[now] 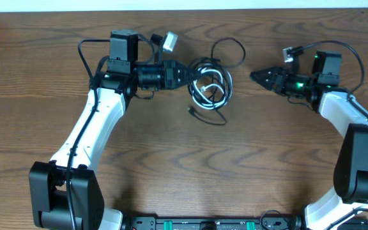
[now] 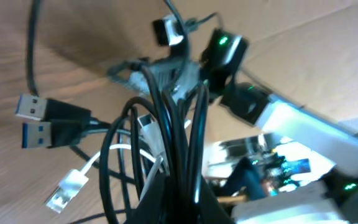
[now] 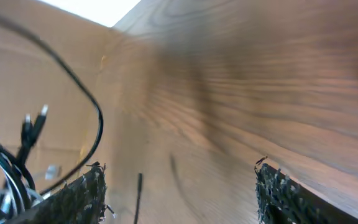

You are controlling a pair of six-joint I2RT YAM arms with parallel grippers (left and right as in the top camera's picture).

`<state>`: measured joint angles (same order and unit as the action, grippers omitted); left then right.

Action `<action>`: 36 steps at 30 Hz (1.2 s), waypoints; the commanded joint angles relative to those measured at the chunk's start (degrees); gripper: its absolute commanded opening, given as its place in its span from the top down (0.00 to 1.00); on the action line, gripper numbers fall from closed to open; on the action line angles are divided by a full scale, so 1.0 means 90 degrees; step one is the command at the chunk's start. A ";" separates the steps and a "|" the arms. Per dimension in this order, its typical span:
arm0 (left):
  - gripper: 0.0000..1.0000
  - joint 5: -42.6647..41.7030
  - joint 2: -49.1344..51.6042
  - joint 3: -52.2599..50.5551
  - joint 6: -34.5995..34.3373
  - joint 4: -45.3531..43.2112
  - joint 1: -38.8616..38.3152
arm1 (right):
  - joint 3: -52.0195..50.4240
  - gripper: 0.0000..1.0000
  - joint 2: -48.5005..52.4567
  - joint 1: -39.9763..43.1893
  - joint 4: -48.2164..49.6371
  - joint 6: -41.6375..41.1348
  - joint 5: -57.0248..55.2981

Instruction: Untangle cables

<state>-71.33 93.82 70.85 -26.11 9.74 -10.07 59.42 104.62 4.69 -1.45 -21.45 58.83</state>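
A tangle of thin black cables [image 1: 217, 71] with one white cord [image 1: 201, 94] looped through it is held up over the middle back of the table. My left gripper [image 1: 189, 75] is shut on the tangle's left side. In the left wrist view a bundle of black cords [image 2: 173, 124] runs up from between the jaws of the left gripper [image 2: 180, 202]. Two blue USB plugs [image 2: 39, 121] and a white plug [image 2: 64, 190] hang to its left. My right gripper [image 1: 255, 76] is to the right of the tangle, apart from it. Its fingers [image 3: 79, 196] stand wide with a thin black cord end showing between them.
The robot's own thicker wires end at a silver camera [image 1: 170, 41] behind the left wrist and another [image 1: 289, 53] behind the right wrist. The table's back edge [image 1: 248, 9] runs just past the tangle. A black cord loop [image 3: 73, 81] shows in the right wrist view.
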 commanded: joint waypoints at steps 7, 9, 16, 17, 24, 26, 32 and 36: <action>0.92 -0.1132 0.0017 0.0058 -0.3883 -0.2385 -0.0002 | 0.0041 0.25 -0.0002 -0.0415 0.1804 -0.1785 0.0933; 0.93 -0.1178 0.0017 0.0058 -0.4410 -0.2926 -0.0002 | 0.0041 0.25 -0.0002 -0.0444 0.2438 -0.2307 0.1059; 0.93 -0.1127 0.0017 0.0058 -0.5637 -0.4286 -0.0002 | 0.0041 0.25 -0.0002 -0.0449 0.3733 -0.3563 0.1081; 0.93 -0.1095 0.0017 0.0058 -0.5739 -0.4430 -0.0002 | 0.0041 0.25 -0.0002 -0.0449 0.3784 -0.3691 0.1078; 0.92 -0.1030 0.0017 0.0058 -0.5391 -0.5022 -0.0051 | 0.0041 0.24 -0.0002 -0.0663 0.3837 -0.4211 0.1083; 0.93 -0.1030 0.0017 0.0056 -0.5229 -0.5022 -0.0143 | 0.0041 0.23 -0.0002 -0.0799 0.3869 -0.4214 0.1086; 0.93 -0.1117 0.0017 0.0056 -0.4777 -0.5020 -0.0471 | 0.0041 0.23 -0.0002 -0.1132 0.4240 -0.4211 0.1333; 0.93 -0.1234 0.0017 0.0056 -0.4775 -0.5020 -0.0561 | 0.0041 0.23 -0.0002 -0.1222 0.4325 -0.4257 0.1411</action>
<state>-80.95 93.86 70.61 -71.24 -34.83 -14.79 59.51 104.62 -5.85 37.21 -59.07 69.87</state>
